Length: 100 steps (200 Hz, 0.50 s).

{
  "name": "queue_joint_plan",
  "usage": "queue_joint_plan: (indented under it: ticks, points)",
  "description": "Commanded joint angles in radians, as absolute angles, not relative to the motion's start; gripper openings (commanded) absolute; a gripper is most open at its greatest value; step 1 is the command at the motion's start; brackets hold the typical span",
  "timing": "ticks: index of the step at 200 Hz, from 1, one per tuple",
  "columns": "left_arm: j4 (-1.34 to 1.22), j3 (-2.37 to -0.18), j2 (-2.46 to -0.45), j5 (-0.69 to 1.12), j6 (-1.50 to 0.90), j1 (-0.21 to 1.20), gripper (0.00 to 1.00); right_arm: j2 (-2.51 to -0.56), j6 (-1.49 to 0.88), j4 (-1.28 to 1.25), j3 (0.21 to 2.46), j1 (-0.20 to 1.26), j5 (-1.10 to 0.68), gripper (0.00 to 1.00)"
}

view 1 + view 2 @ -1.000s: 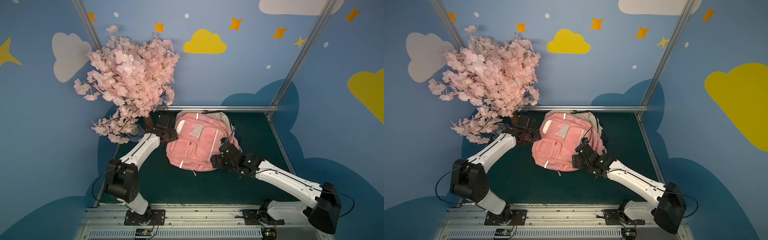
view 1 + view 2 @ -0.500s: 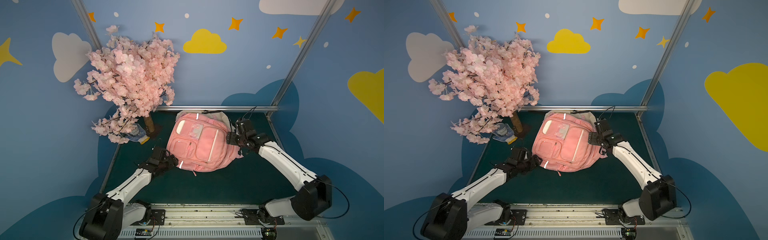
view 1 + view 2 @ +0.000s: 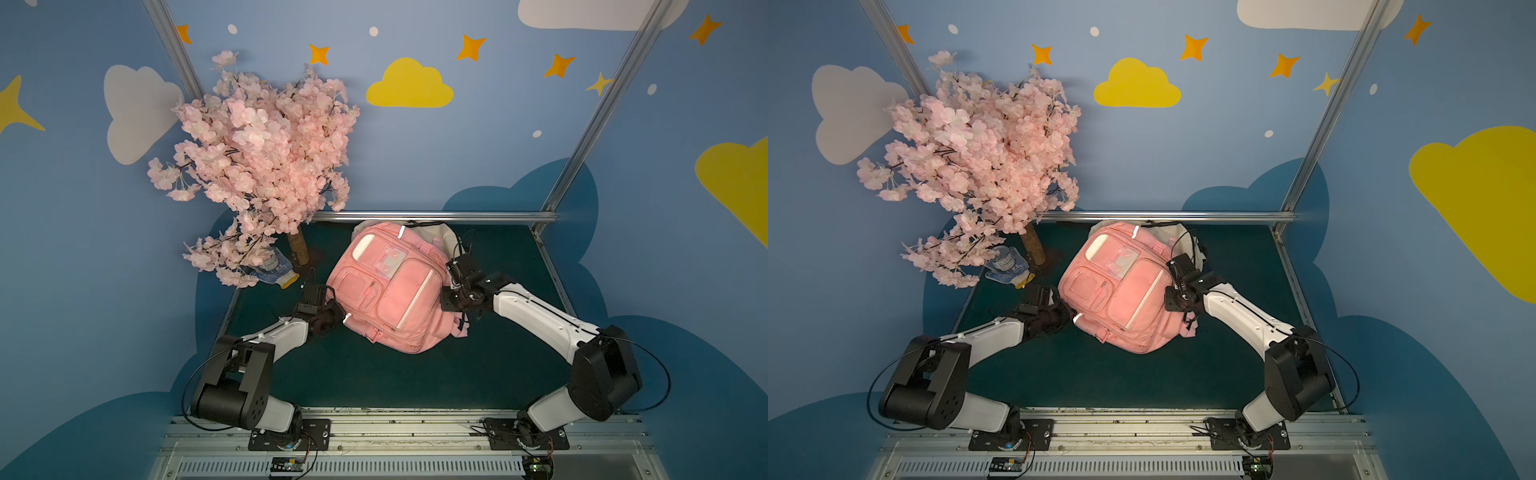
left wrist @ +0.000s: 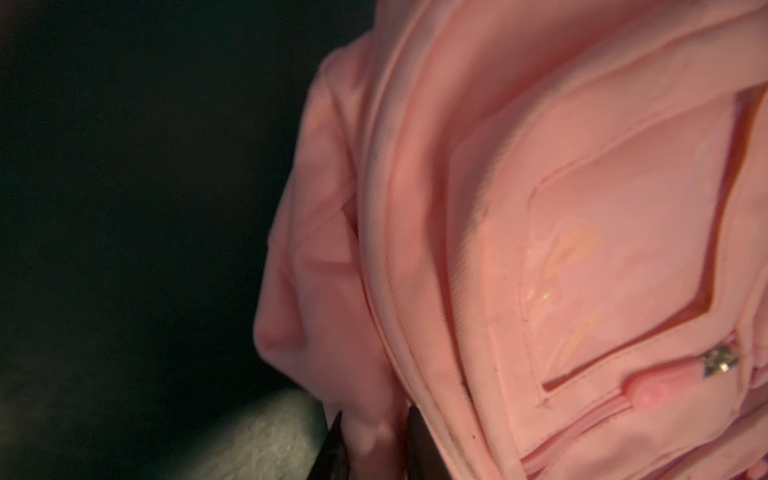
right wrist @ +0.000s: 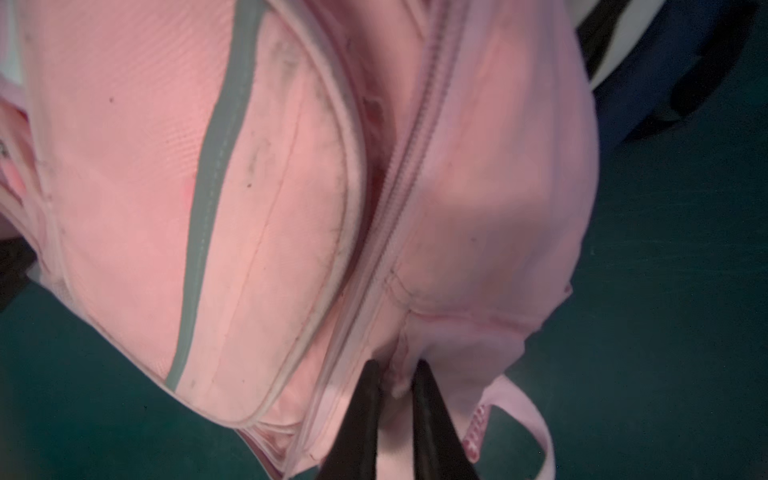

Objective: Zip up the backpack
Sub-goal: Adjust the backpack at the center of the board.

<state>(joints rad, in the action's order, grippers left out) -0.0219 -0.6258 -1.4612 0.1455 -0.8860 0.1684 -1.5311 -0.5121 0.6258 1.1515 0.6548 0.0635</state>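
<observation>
Left claw [image 4: 374, 415], right claw [image 5: 395, 365] cut by wrist-view edges; left wrist view blurred. Bottle [image 3: 272, 269] half under blossoms [image 3: 257, 145]. Backpack [image 3: 390, 291] underside hidden.

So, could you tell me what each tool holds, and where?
Both grip the pink fabric backpack: left tool a side fold, right tool fabric beside the zipper.

The backpack [image 3: 386, 299] is soft pink with a pale grey stripe [image 5: 212, 166], the mat [image 3: 374, 374] dark green. The tree [image 3: 266, 153] is pink blossom; the blue walls [image 3: 457, 166] carry yellow clouds [image 3: 409, 87] and orange stars [image 3: 470, 46].
</observation>
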Motion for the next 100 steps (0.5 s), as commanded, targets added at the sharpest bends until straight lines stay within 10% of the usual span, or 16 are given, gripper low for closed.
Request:
queue_joint_plan:
  ticks: [1,42,100]
  points:
    - [0.021,-0.693,-1.409,0.168,-0.825,0.159,0.11,-1.492,-0.582,0.565,1.117,0.754,-0.054,0.06]
    - [0.198,-0.73,-1.279,0.031,-0.756,0.154,0.21,-1.448,-0.673,0.53,1.016,0.831,0.017,0.15]
    - [0.37,-0.741,-1.06,0.019,-0.65,0.224,0.68,-1.343,-0.661,0.65,1.002,0.831,0.14,0.5]
